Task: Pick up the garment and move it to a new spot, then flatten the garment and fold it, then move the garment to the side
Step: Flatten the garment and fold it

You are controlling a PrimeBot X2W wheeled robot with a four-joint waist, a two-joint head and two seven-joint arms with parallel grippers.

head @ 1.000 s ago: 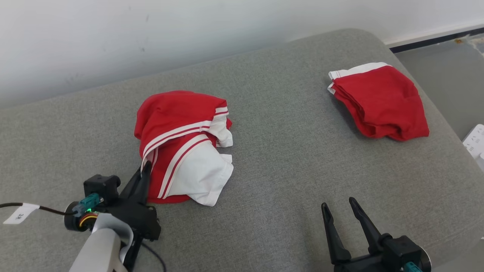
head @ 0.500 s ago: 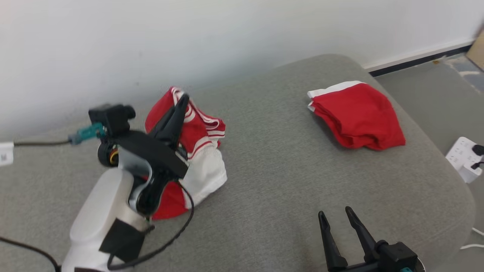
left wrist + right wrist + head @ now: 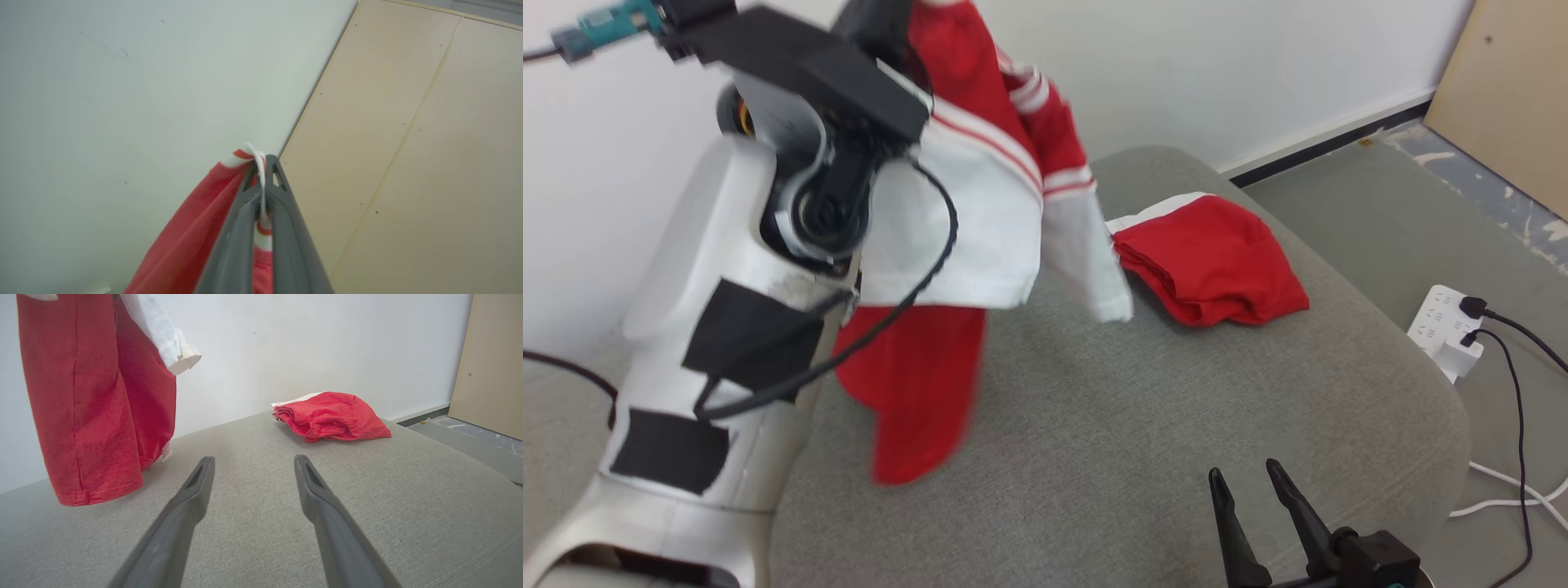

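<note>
The left gripper [image 3: 264,161] is closed tight on a striped white-and-red edge of the garment [image 3: 980,188], which hangs in the air over the left part of the grey cushion [image 3: 1143,425]; whether its red lower end touches the cushion I cannot tell. The right gripper [image 3: 253,458] stands wide with nothing between its fingers, low over the near side of the cushion. A second red garment [image 3: 1209,261] lies folded near the far right edge.
</note>
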